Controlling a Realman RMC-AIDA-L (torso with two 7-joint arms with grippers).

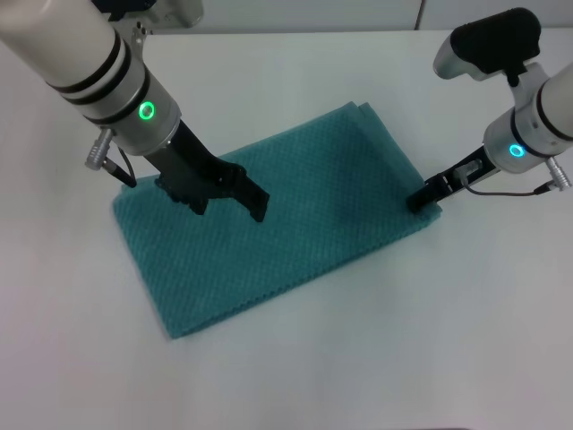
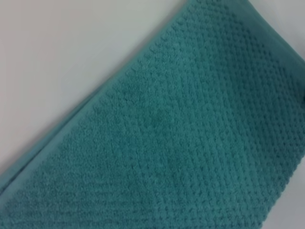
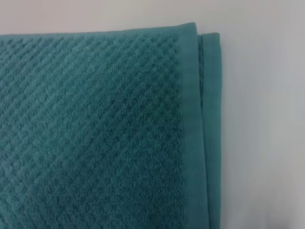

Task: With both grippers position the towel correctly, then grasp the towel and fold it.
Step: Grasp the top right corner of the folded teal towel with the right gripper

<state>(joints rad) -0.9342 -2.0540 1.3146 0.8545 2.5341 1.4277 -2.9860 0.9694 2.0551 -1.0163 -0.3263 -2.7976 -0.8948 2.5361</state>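
The teal waffle-weave towel (image 1: 295, 215) lies flat and diagonal on the white table, folded in layers, with its doubled hem showing in the right wrist view (image 3: 200, 124). My left gripper (image 1: 228, 206) hovers over the towel's left half, open, its two black fingers spread and nothing between them. My right gripper (image 1: 421, 201) is low at the towel's right edge, near the front right corner, touching or almost touching the cloth. The left wrist view is filled by the towel (image 2: 190, 143) and one long edge of it.
The white table (image 1: 430, 340) surrounds the towel on all sides. A cable hangs from each wrist, on the left (image 1: 112, 166) and on the right (image 1: 510, 190).
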